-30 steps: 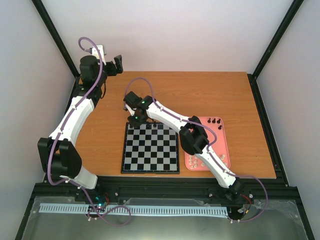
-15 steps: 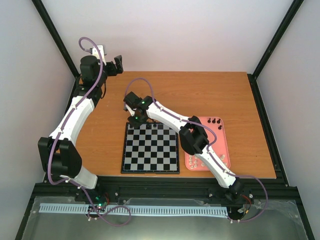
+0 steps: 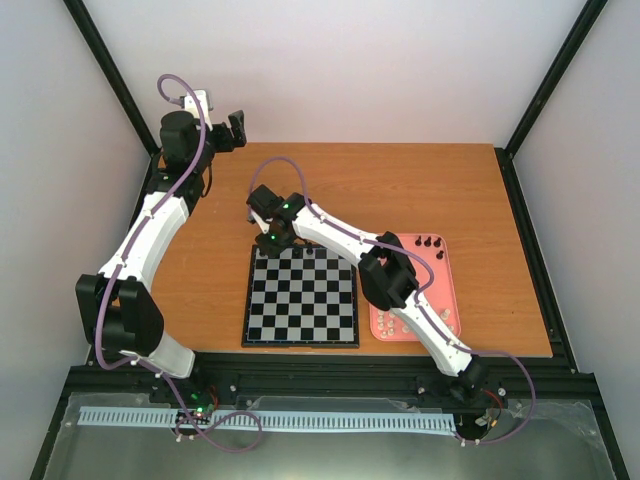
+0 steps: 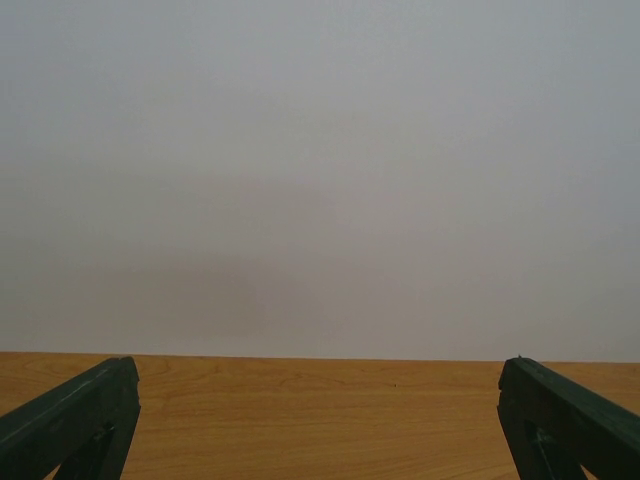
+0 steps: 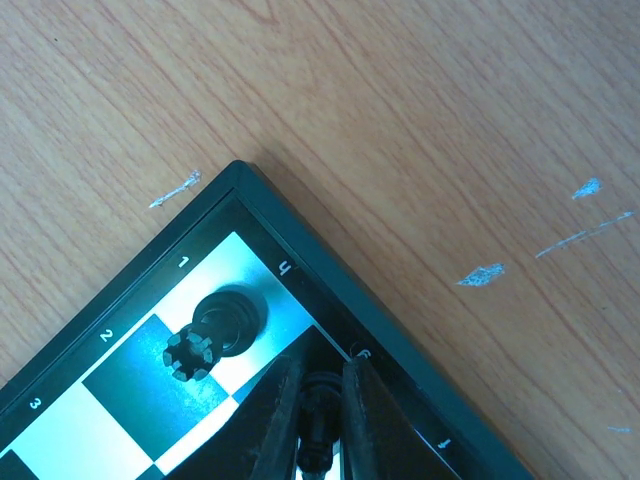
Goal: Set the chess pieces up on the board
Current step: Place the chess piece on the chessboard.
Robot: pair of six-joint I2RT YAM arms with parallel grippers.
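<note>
the right claw is nearly closed, pinching a dark chess piece between its fingers so it can be lowered upright. it sits over the far-left corner of the board, just beside the rook standing on the corner square. the neighbouring back-rank square looks like the target, though whether the piece touches down yet can't be told. more dark pieces wait in the pink tray on the worktop, right of the board. the left claw is wide open and empty, raised toward the wall, probably parked clear of the work.
</note>
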